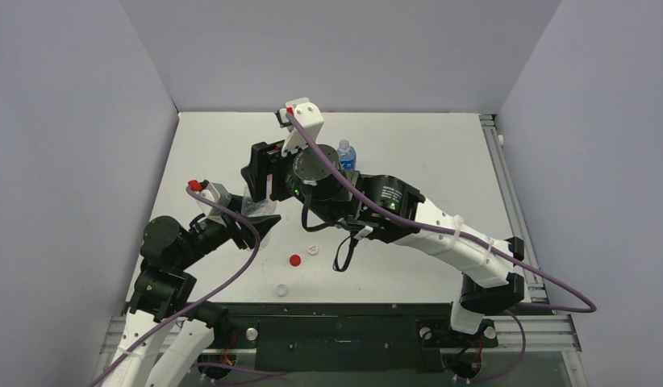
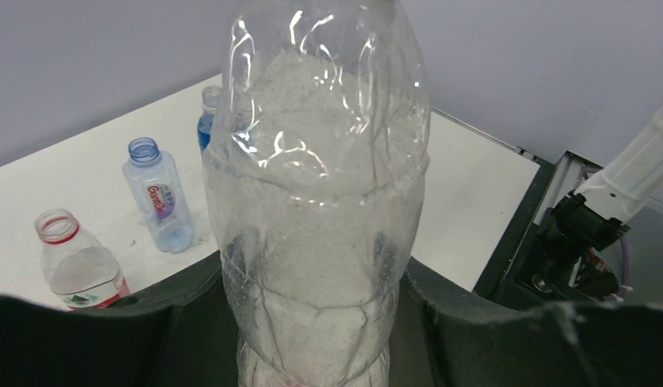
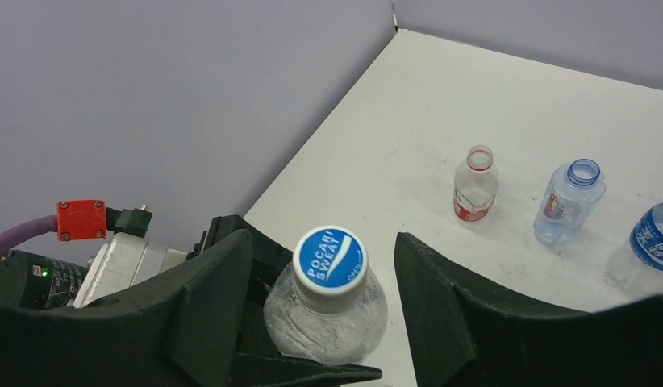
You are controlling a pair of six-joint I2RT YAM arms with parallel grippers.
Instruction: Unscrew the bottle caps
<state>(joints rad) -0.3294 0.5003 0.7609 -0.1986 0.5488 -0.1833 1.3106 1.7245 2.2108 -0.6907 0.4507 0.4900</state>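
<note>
Fingers (image 3: 219, 290) of your right tool (image 3: 322, 246) stand apart, one on each side of the blue cap (image 3: 331, 264), with a gap showing on both sides. That cap sits on the neck of the clear bottle (image 3: 324, 322), its printed top facing up and the bottle's long axis upright. Your left tool (image 2: 312, 339) is clamped on the bottle's body, low down. Out on the surface (image 1: 425, 153) a red cap (image 1: 294, 260) and two white caps (image 1: 314, 250) lie loose. From above, your right arm hides only the top of the held bottle. The blue-label bottle (image 3: 655, 242) is cut off at the right wrist view's edge.
</note>
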